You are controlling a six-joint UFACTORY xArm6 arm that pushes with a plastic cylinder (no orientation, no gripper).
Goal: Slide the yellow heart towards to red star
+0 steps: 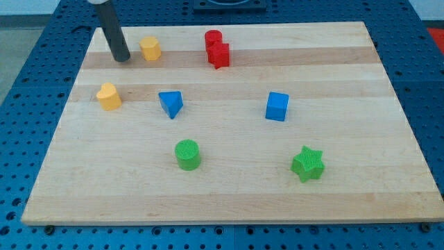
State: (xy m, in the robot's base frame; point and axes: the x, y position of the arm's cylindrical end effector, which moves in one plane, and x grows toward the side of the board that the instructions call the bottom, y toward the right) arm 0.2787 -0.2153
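Note:
The yellow heart (108,96) lies at the board's left, below my tip. The red star (219,54) sits at the top middle, touching a red cylinder (212,39) just above it. My tip (121,59) rests on the board near the top left, above and slightly right of the yellow heart, apart from it. A yellow hexagon (150,48) stands just right of my tip, not touching it.
A blue triangle (171,104) lies right of the yellow heart. A blue cube (277,106) sits right of centre. A green cylinder (187,154) and a green star (307,164) lie toward the view's bottom. The wooden board (229,201) rests on a blue perforated table.

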